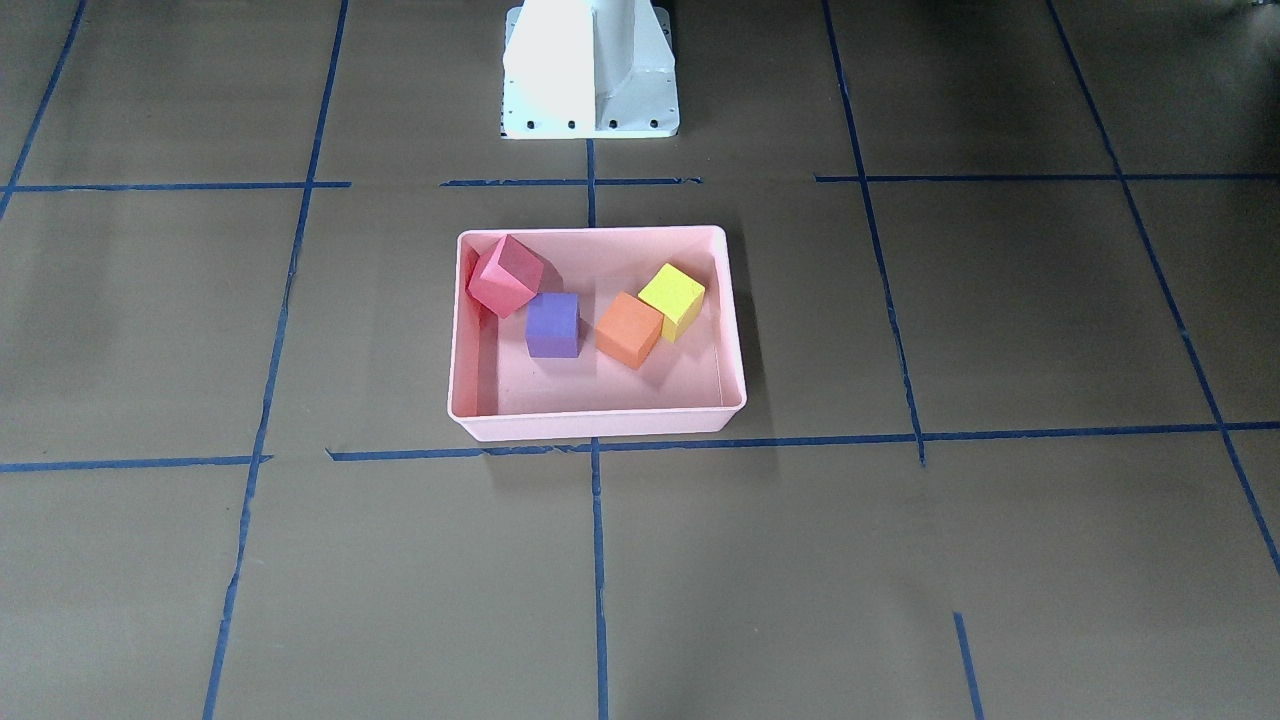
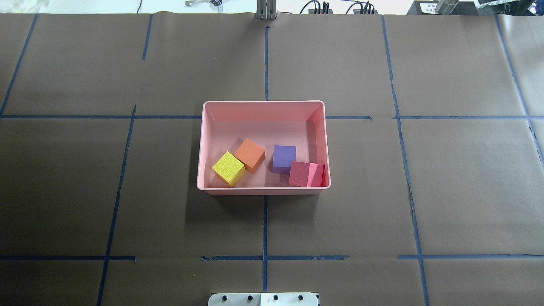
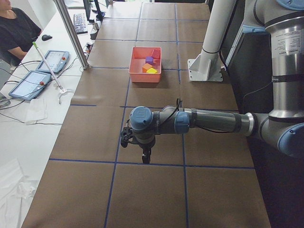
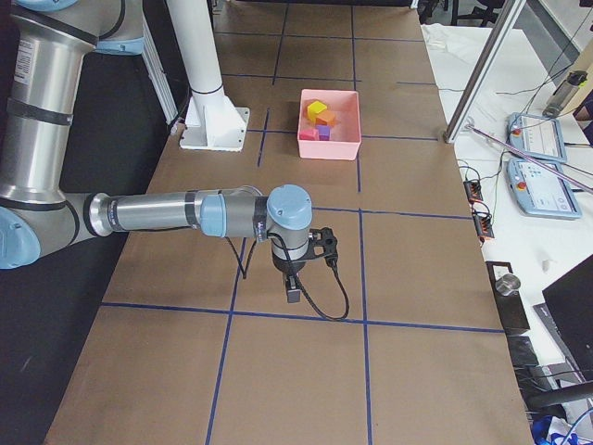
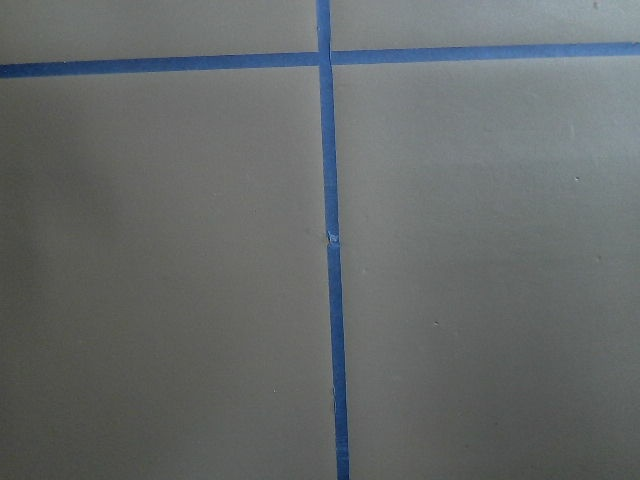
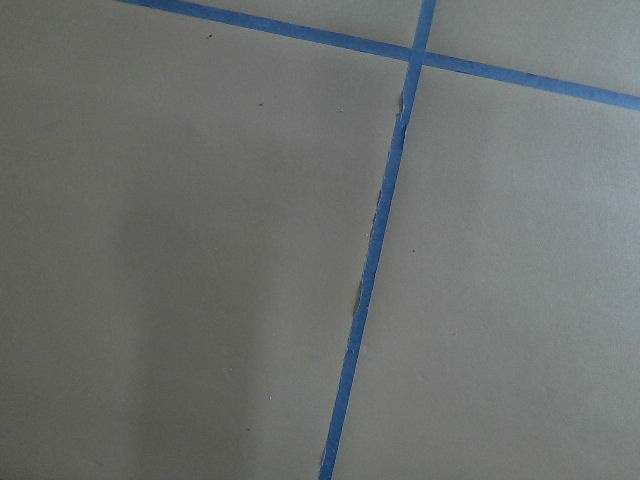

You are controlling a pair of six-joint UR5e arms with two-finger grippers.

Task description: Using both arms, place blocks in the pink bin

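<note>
The pink bin sits at the table's centre and holds all the blocks. The yellow-green block and the orange block touch each other. The purple block lies flat beside them. The red-pink block is tilted against the bin's corner wall. Both arms are far from the bin, out at the table's ends. The left gripper points down over the paper in the exterior left view, and the right gripper does the same in the exterior right view. I cannot tell whether either is open or shut. Both wrist views show only brown paper and blue tape.
The white pedestal base stands just behind the bin. Blue tape lines grid the brown paper. A side desk holds teach pendants, cables and a metal post, with a person seated there.
</note>
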